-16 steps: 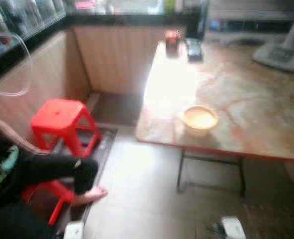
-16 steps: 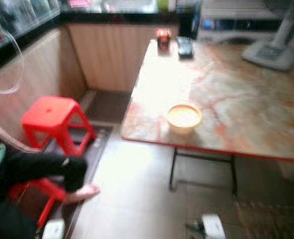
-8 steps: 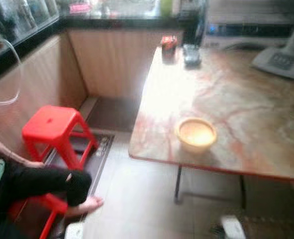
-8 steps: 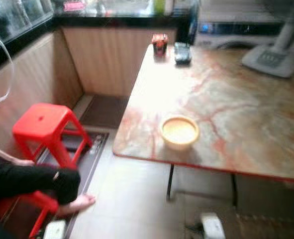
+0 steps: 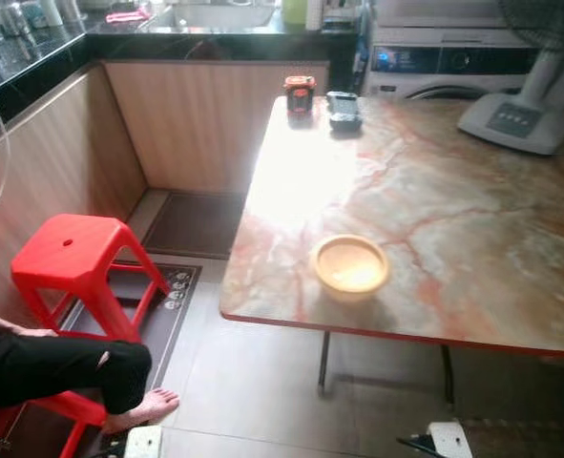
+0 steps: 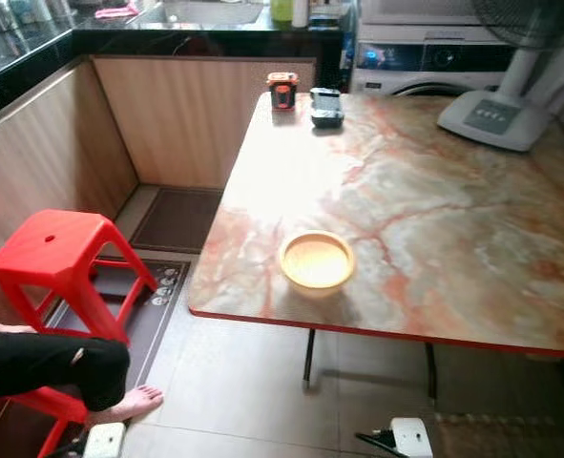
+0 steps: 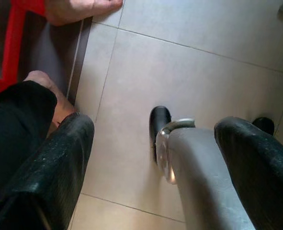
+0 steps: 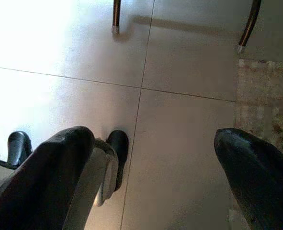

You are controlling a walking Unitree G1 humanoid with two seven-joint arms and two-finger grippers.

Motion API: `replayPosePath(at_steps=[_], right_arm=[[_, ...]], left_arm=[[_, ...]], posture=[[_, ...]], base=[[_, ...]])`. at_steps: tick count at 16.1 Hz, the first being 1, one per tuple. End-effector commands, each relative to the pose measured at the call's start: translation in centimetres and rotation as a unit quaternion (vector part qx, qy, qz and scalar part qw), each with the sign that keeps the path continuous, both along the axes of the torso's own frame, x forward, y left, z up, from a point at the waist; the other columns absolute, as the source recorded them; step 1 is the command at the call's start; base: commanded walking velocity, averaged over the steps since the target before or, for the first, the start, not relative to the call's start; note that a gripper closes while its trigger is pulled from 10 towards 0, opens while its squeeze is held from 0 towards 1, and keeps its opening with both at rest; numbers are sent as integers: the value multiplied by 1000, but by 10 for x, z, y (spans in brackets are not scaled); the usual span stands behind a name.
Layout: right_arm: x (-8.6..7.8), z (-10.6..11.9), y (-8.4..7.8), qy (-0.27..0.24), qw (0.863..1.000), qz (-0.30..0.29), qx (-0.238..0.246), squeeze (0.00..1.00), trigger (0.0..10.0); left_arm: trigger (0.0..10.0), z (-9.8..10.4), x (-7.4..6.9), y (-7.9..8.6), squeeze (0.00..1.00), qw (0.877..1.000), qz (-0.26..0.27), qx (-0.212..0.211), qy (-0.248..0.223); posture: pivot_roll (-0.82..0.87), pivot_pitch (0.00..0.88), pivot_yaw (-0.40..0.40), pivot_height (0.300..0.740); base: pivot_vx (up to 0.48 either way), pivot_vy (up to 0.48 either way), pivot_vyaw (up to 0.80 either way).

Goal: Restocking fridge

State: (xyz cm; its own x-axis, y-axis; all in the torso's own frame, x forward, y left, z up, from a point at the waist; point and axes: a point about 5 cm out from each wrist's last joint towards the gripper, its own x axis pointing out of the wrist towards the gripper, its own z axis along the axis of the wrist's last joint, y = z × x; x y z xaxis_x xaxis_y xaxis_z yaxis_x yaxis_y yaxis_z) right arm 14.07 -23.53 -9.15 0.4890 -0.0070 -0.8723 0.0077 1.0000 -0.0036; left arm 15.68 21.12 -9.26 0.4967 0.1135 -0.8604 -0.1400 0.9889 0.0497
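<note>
Both arms hang down at my sides over the tiled floor. In the left wrist view my left gripper (image 7: 155, 125) is open with nothing between its black fingers (image 7: 60, 163), and below it I see my own grey leg and a person's bare foot (image 7: 79, 8). My right gripper (image 8: 153, 136) is open too, above bare tiles near the table legs (image 8: 116, 17). Ahead stands a marble-patterned table (image 5: 453, 239) with a yellow bowl (image 5: 351, 266) near its front edge. At its far end are a small red object (image 5: 300, 94) and a dark one (image 5: 344, 109).
A red stool (image 5: 72, 267) stands on a dark mat at the left. A seated person's black-trousered leg (image 5: 62, 367) rests over a second red stool. A wood-panelled counter (image 5: 215, 114) wraps the corner. A washing machine (image 5: 444, 62) and a fan base (image 5: 515, 119) are behind.
The head camera has shifted and the picture has sharpened, so the table now sits further left in view. Table, bowl and stools have not moved themselves.
</note>
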Motion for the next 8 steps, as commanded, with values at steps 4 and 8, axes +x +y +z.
replayPosePath(at_steps=[4,8], right_arm=[[-1,0,-2,0,1000,-4,0,0,10000],[-1,0,-2,1,1000,-6,0,0,10000]], left_arm=[[10000,-1,0,-2,0,1000,-6,0,4],[10000,-1,0,-2,0,1000,-3,1,4]], posture=[[-86,0,41,740],[-85,0,42,740]], base=[[0,-418,0],[0,-279,0]])
